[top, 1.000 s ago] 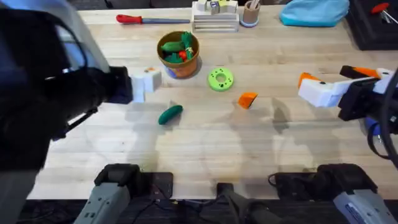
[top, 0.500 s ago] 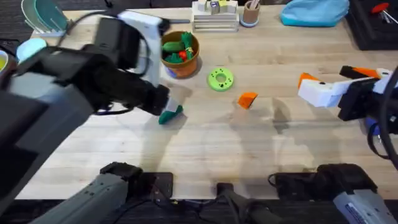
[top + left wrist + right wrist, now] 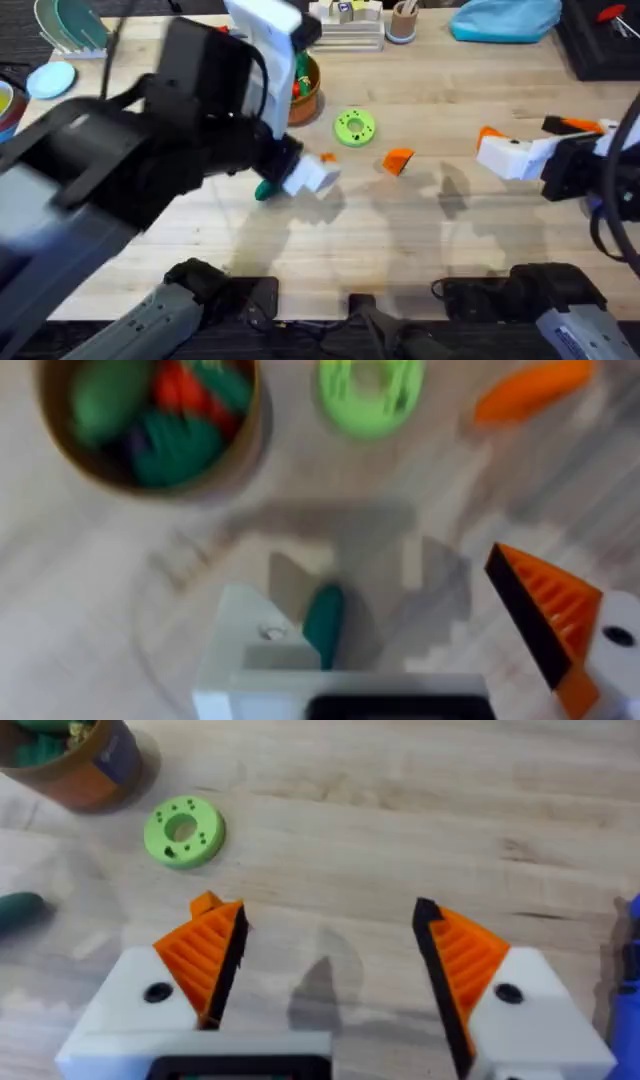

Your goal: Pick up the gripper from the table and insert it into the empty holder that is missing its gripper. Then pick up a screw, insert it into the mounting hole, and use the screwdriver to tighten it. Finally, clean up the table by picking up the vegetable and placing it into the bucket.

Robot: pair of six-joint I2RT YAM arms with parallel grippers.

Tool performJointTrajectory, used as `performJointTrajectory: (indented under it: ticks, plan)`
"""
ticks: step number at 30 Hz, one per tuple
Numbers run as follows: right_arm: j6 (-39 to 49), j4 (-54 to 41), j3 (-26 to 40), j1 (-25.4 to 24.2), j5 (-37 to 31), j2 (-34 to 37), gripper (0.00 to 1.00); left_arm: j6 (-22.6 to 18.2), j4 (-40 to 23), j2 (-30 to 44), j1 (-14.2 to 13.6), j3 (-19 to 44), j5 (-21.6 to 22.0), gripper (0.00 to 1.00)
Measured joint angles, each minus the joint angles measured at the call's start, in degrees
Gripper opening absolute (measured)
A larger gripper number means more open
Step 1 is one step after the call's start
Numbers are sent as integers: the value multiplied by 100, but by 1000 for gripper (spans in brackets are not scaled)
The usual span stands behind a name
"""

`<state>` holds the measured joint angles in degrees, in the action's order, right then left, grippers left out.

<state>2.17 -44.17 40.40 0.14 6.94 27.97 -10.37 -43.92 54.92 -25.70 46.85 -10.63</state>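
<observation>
The small orange gripper wedge lies on the table right of the green disc, and appears too in the left wrist view. My left gripper hangs open low over the table. One of its fingers is the bare white holder with a small hole; the other carries an orange ribbed pad. The dark green vegetable lies between them, beside the holder. The terracotta bucket stands just beyond, half hidden by the left arm. My right gripper is open and empty at the right.
A round light green disc lies between the bucket and the wedge. A white rack, a cup and a blue cloth line the far edge. Dishes sit at the far left. Something blue shows by my right gripper.
The left arm swung in from the far left, and its gripper has moved over the vegetable. The right gripper barely shifted.
</observation>
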Motion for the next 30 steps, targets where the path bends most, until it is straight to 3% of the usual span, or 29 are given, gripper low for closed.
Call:
performJointTrajectory:
  ticks: [5, 9, 15, 25, 30]
  plan:
    - [0, -517, 0, 0, 0, 0, 991, -14, 1447, -610, -244, 2, -9, 994]
    - [1, -1135, 0, 0, 0, 0, 991, -14, 1987, -818, -266, 2, -61, 994]
    - [0, -2061, 0, 0, -1, 0, 991, -15, 2039, -821, -266, 2, -495, 993]
    - [0, -2056, 0, 0, 0, 0, 989, -78, 2018, -820, -266, 0, -780, 993]
    - [2, -2056, 0, 0, 0, 0, 993, -180, 2698, -942, -266, -292, -763, 993]
